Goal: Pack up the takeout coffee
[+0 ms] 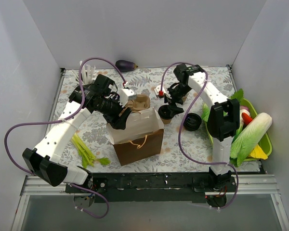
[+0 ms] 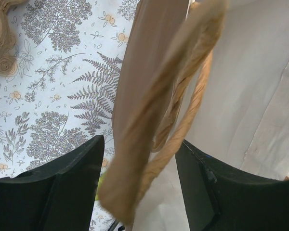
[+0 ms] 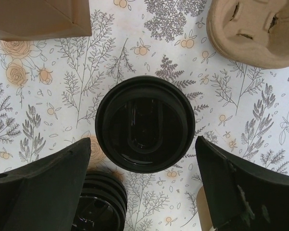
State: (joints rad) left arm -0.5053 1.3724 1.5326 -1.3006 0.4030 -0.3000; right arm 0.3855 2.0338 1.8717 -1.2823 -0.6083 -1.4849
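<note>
The takeout coffee point(image 1: 166, 115), a tan paper cup with a black lid, stands upright on the floral mat right of the brown paper bag point(image 1: 137, 144). In the right wrist view I look straight down on its lid point(image 3: 144, 129). My right gripper point(image 1: 170, 104) point(image 3: 142, 140) hovers above it, open, with a finger on either side and not touching it. My left gripper point(image 1: 121, 120) point(image 2: 139, 142) is at the bag's upper left rim, jaws apart. The bag wall point(image 2: 149, 72) and its twisted paper handle point(image 2: 192, 101) hang between the fingers.
A pile of black lids point(image 1: 192, 121) point(image 3: 97, 207) lies just right of the cup. A pulp cup carrier point(image 1: 140, 102) point(image 3: 257, 29) sits behind the bag. A green basket point(image 1: 266, 143) of vegetables is at the right, green onions point(image 1: 84, 151) at the left, an eggplant point(image 1: 125, 65) at the back.
</note>
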